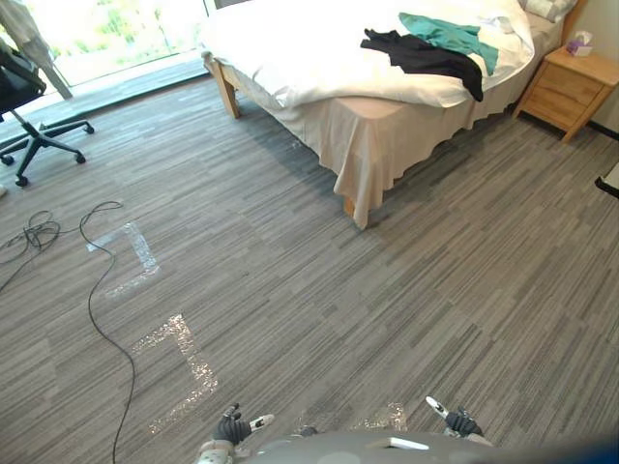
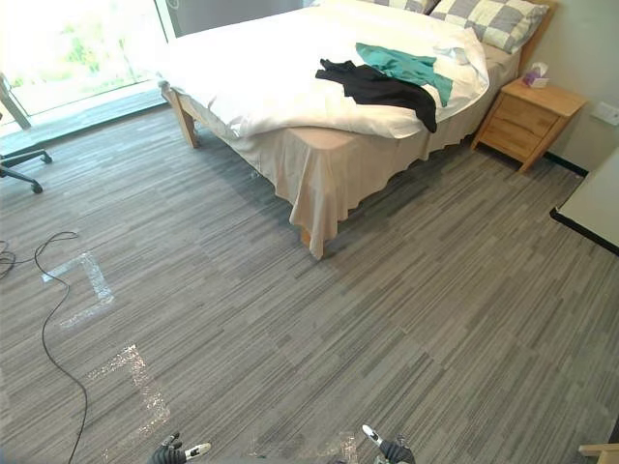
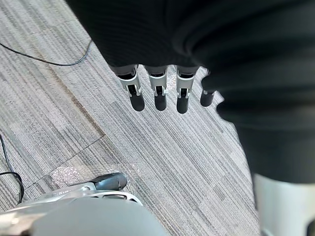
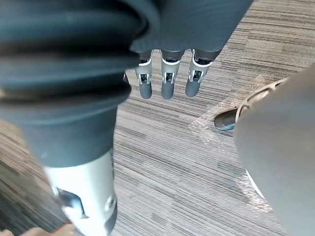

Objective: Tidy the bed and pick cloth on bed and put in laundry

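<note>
Hanging left hand (image 1: 232, 426): low at the near edge of the eye views, over the carpet; its wrist view has the fingers (image 3: 158, 93) straight and pointing down, released, with nothing in them.
Right hand (image 1: 461, 422): low at the near edge too, well apart from the left hand; its fingers (image 4: 167, 83) are straight and relaxed above the floor and hold nothing.
Carpet floor (image 1: 406, 290): grey with fine stripes, running from the hands to the bed.
Tape marks (image 1: 184, 358): shiny corner-shaped strips stuck to the carpet on the left side, one near the hands and a second one farther off.
Office chair (image 1: 29, 116): black, on a wheeled star base, at the far left near the window.
Bed (image 1: 290, 48): wooden-legged, under a white duvet with a beige skirt (image 1: 377, 145) hanging down to the floor at the corner.
Black garment (image 1: 426, 56): crumpled on the duvet near the bed's right side, with one end drooping over the edge.
Teal garment (image 1: 450, 34): on the duvet just behind the black garment and touching it, closer to the head of the bed.
Checked pillows (image 2: 488, 19): at the head of the bed, past both garments.
Nightstand (image 1: 571, 89): light wood with drawers, just beside the bed's head end.
Tissue box (image 1: 579, 43): on top of the nightstand.
Window (image 1: 106, 29): bright, reaching down to the floor, behind the chair.
</note>
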### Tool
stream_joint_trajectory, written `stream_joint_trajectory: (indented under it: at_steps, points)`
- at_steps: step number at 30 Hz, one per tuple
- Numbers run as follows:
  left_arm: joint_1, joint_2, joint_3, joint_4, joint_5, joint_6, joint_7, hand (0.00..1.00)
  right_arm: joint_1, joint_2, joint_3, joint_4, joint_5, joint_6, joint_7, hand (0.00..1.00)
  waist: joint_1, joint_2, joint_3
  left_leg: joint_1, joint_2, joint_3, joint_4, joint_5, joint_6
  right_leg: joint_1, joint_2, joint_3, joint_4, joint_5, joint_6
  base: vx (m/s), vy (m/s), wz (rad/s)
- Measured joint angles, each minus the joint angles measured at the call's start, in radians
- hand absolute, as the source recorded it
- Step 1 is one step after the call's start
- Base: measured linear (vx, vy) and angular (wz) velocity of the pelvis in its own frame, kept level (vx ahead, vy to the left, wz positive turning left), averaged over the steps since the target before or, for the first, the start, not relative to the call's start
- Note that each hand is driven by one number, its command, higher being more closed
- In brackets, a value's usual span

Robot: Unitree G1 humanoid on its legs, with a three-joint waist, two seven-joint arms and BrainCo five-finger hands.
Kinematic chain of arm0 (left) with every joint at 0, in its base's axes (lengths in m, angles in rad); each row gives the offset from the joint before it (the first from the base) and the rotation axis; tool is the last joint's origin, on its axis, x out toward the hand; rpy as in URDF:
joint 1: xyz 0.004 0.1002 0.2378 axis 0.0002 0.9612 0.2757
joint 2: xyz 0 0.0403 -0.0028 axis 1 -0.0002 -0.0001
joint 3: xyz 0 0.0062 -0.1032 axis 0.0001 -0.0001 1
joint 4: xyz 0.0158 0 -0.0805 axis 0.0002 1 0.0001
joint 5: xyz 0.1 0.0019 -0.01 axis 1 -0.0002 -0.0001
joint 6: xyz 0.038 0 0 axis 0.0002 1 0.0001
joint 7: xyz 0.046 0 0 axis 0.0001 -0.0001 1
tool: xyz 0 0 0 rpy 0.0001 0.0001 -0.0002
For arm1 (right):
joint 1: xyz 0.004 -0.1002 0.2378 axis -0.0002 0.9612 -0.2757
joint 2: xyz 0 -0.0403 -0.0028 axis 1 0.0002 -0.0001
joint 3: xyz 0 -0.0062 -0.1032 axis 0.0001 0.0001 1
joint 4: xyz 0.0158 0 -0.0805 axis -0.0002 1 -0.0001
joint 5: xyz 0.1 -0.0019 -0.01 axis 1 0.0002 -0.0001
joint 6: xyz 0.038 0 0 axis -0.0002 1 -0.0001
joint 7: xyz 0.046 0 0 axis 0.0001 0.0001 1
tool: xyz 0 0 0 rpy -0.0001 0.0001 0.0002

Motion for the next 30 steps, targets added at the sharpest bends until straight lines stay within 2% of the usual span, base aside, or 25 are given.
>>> stream_joint_trajectory:
  at_steps: [4,14,30]
  points:
    - [0.001,-0.004,0.005,0.001,0.013,0.0,0.008,0.0,0.006,0.006,-0.006,-0.011,-0.028,-0.027,0.006,0.0,0.0,0.003,0.0,0.001,-0.003,-0.008,0.001,0.0,0.0,0.0,-0.003,0.003,0.002,0.0,0.0,-0.06,-0.017,0.0]
    - [0.001,-0.005,-0.008,0.011,0.002,0.001,0.01,0.0,0.006,0.015,0.008,-0.012,-0.029,-0.031,-0.002,0.0,0.003,0.008,-0.007,0.008,-0.003,-0.012,-0.022,0.014,0.02,-0.003,0.002,0.003,0.003,0.0,0.001,-0.06,-0.024,0.01]
    - [0.002,-0.004,-0.006,0.011,0.01,0.009,-0.007,0.0,0.0,0.013,0.012,-0.01,-0.106,-0.044,-0.013,0.0,0.002,0.007,-0.013,0.019,-0.003,-0.005,-0.029,0.008,0.011,0.014,0.005,0.006,-0.025,0.01,0.006,-0.02,-0.03,-0.01]
